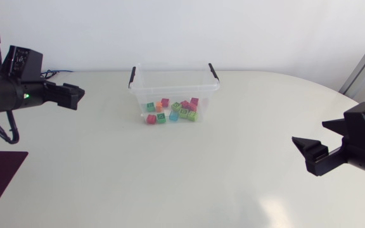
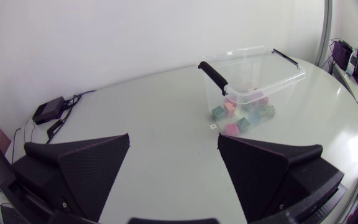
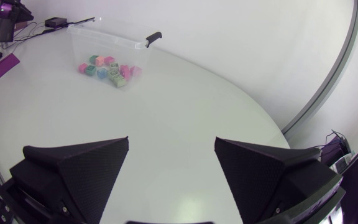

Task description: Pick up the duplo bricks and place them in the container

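All the duplo bricks (image 1: 172,111) sat inside the clear container (image 1: 170,85) toward the back of the table (image 1: 170,177), so the job looked done to me. That's probably why both arms hung out at the sides, with the left end effector (image 1: 76,97) and right end effector (image 1: 309,155) both spread wide and holding nothing. The head view and the right wrist view showed both arms at once. The left wrist view gave the closest look at the pile and the container's black handle (image 2: 215,76).
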Robot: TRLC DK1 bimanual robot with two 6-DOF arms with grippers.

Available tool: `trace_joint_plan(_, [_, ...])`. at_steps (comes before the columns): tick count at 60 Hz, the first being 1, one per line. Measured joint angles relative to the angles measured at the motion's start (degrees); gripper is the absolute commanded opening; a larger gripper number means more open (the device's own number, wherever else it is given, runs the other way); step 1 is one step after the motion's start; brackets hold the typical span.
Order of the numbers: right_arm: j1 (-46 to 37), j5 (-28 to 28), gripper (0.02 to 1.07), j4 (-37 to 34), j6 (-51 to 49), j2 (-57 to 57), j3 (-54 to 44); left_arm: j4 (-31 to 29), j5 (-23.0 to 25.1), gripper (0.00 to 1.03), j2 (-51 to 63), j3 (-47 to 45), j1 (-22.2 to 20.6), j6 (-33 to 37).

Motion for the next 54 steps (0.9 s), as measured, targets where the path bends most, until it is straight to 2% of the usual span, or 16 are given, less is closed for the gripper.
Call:
trace_joint_plan(27, [-2.4, 0.7, 1.02, 4.1, 0.0, -12.0, -9.4, 3.4, 0.4, 0.99, -22.1, -18.7, 4.7, 1.7])
trace_joint_plan(43, [-2.4, 1.5, 1.02, 9.2, 0.5, -17.1, -14.8, 4.3, 0.4, 0.99, -36.0, -27.2, 5.7, 2.0])
trace_joint_plan(54, [-2.2, 2.9, 1.02, 13.5, 5.0, -21.3, -18.8, 6.4, -0.3, 0.99, -42.8, -32.5, 4.7, -0.2])
